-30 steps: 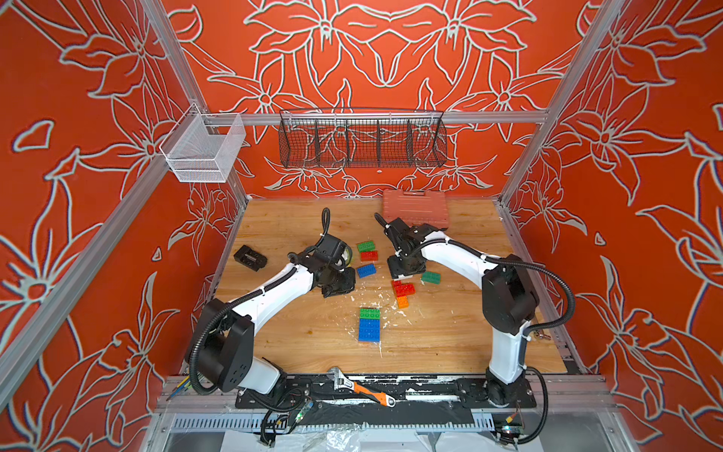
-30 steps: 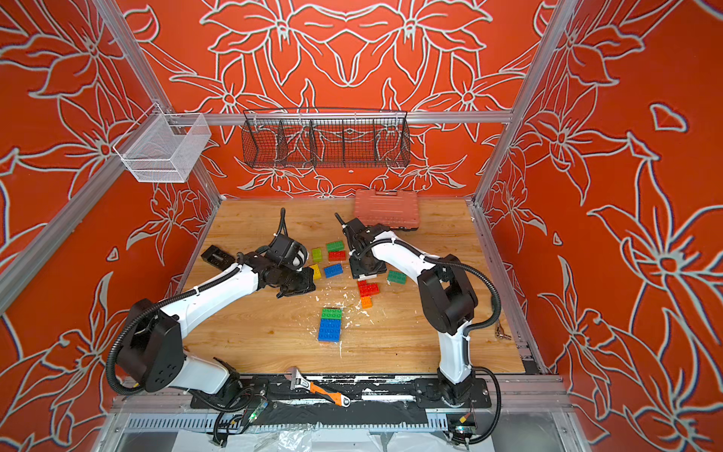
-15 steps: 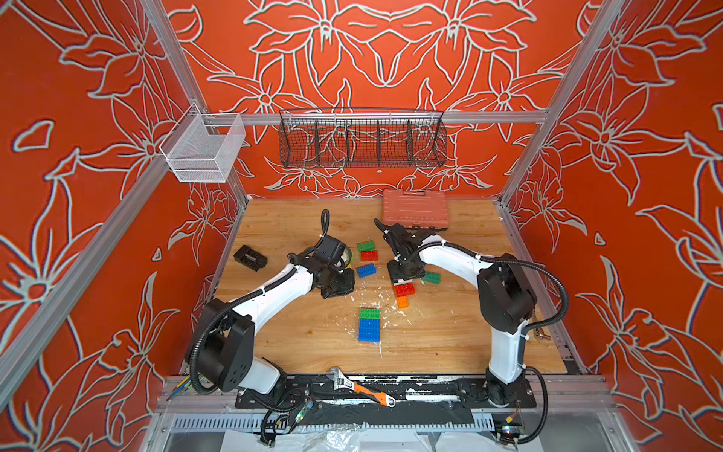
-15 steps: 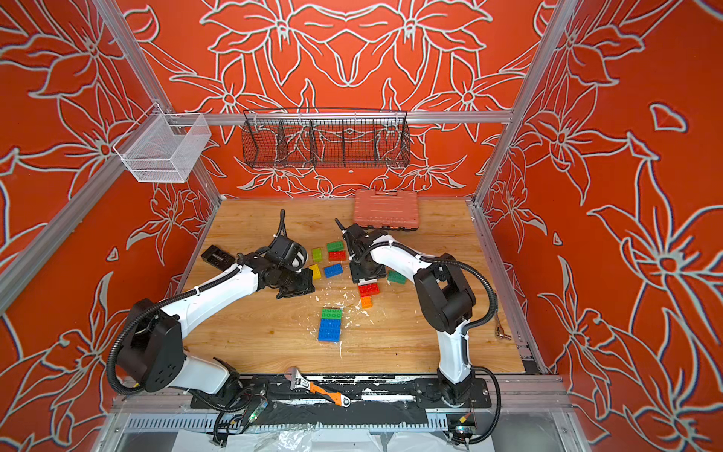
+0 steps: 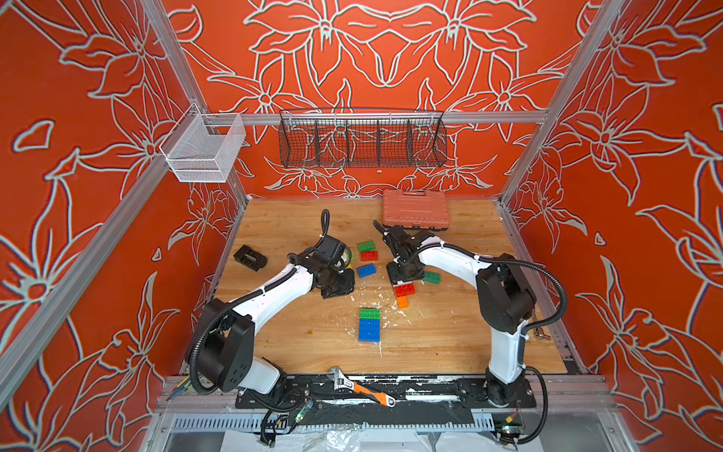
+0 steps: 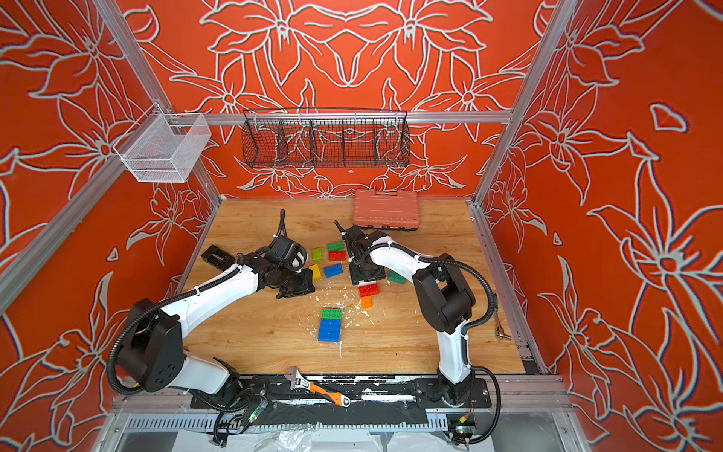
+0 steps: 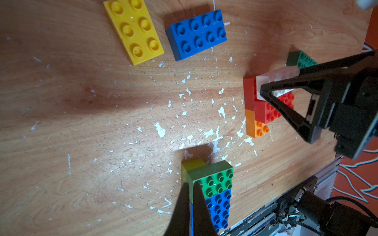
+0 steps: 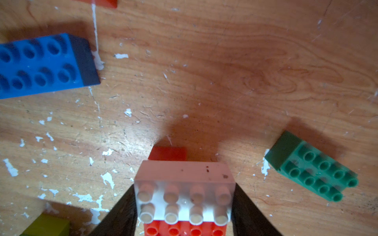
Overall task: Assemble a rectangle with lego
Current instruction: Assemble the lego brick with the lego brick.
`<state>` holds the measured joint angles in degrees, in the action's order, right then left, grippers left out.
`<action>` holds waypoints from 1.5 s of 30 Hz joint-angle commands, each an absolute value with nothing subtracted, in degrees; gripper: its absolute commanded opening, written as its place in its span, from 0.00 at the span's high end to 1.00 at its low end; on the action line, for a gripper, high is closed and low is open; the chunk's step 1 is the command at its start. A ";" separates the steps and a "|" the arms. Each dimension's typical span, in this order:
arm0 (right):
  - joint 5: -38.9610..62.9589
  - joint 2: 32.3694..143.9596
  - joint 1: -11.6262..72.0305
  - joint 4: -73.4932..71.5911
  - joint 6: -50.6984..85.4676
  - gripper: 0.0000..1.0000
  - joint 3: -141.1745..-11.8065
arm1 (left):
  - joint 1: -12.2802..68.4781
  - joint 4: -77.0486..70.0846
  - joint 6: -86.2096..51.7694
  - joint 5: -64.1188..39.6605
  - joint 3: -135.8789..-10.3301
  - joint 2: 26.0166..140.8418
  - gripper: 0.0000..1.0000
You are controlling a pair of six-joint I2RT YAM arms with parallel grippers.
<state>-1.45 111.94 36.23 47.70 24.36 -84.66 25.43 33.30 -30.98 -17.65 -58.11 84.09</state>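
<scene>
Front of the table [image 5: 450, 344]: green-and-blue slab [image 5: 369, 325], studs up, long axis front to back. A yellow corner [image 7: 193, 163] pokes out beneath its far end; what else lies under it is hidden.

A little farther back, on the right arm's side: orange brick [image 5: 402, 302] touching a red brick [image 5: 404, 289]. The right gripper [image 8: 184, 196] is over them, clamped on the white brick [image 8: 182, 173] by its short ends. The brick's long axis runs jaw to jaw, parallel to the row of red studs showing below it. Seated or just above, can't tell. My guess: a straight push down is what matters next, and only this arm is placed for it.

Dark green brick [image 5: 431, 278] near it, loose.

Left gripper [image 7: 191, 190]: fingers together, empty, over bare wood, apart from the slab.

Farther still, loose: blue brick [image 5: 366, 270], yellow plate [image 6: 315, 271], second red brick [image 5: 369, 256], green brick [image 5: 365, 246], lime brick [image 6: 317, 254]. Salmon case [image 5: 414, 209] lies at the back wall.
</scene>
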 commanded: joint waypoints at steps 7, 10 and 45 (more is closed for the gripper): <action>-3.11 112.68 36.82 48.30 25.27 0.52 -82.90 | 24.94 32.87 -31.52 -17.85 -57.39 83.47 0.93; -3.60 112.76 36.80 48.41 25.14 0.52 -82.60 | 24.93 32.78 -31.55 -17.97 -57.39 83.53 0.93; -6.11 108.86 36.82 47.64 23.30 0.57 -81.69 | 24.87 32.26 -31.57 -19.27 -58.36 85.67 0.91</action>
<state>-4.10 109.56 36.51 45.21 23.90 -80.93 25.43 32.29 -31.20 -18.41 -58.04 85.03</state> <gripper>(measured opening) 0.658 0.086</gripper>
